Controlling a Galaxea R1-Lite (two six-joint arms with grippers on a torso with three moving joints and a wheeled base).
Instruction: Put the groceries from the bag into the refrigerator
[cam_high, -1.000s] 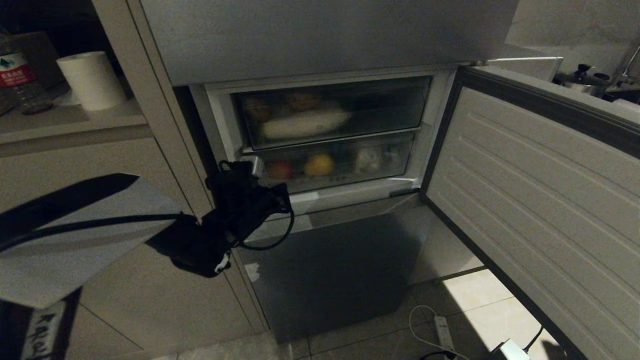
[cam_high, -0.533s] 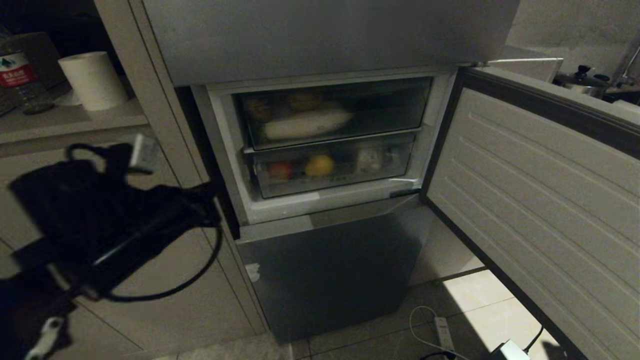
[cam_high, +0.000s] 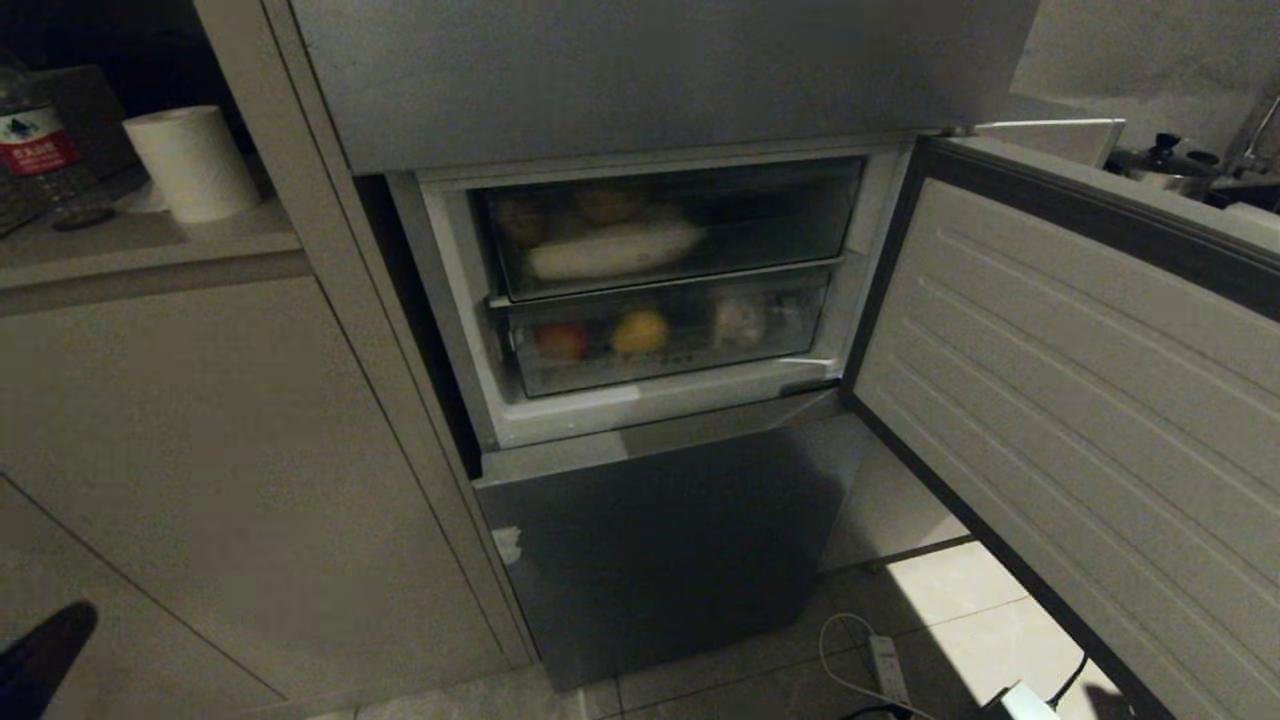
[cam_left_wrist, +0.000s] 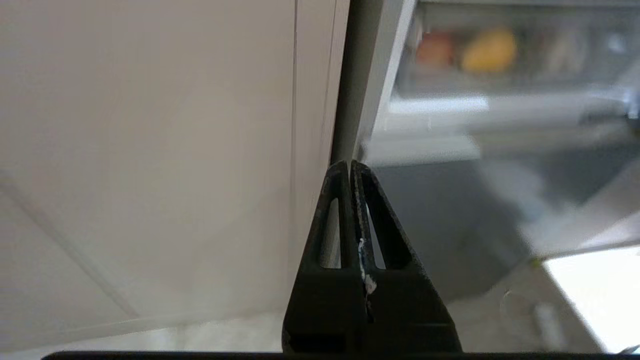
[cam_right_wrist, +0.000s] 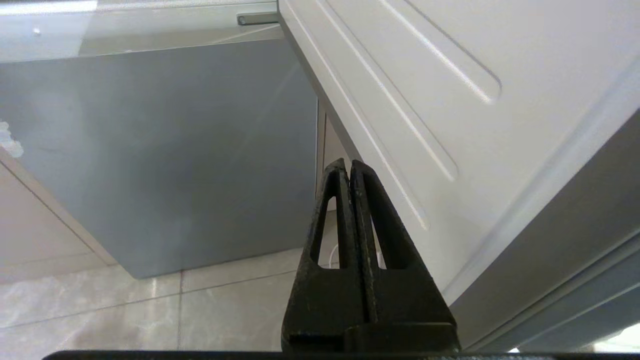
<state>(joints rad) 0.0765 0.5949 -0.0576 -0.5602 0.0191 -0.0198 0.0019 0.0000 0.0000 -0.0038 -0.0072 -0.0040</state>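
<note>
The refrigerator (cam_high: 650, 90) is seen in the head view with its middle door (cam_high: 1080, 400) swung wide to the right, its ribbed white inner face turned toward the camera. Two clear drawers (cam_high: 665, 240) are stacked in the open compartment. In the upper one a pale long lump (cam_high: 612, 248) is lying; in the lower one a red fruit (cam_high: 560, 342), a yellow fruit (cam_high: 640, 330) and a pale item (cam_high: 738, 320) are lined up. The grey lower door (cam_high: 660, 550) is shut beneath them. No bag is shown in any view.

Open room is left in front of the compartment, bounded on the left by the beige cabinet (cam_high: 230, 470) and on the right by the door's dark edge. A power strip (cam_high: 885, 668) and its cable are lying on the tiled floor (cam_high: 960, 610) below. On the counter at upper left a paper roll (cam_high: 192, 162) and a water bottle (cam_high: 45, 150) are set.

Only a dark tip of the left arm is caught at the head view's lower left corner. The left gripper (cam_left_wrist: 350, 167) is shown by its wrist view, jaws pressed together and empty, pointed at the seam between cabinet and refrigerator. The right gripper (cam_right_wrist: 347, 167), absent from the head view, is shown by its own view low down, jaws pressed together and empty, between the lower door and the open door's inner face.
</note>
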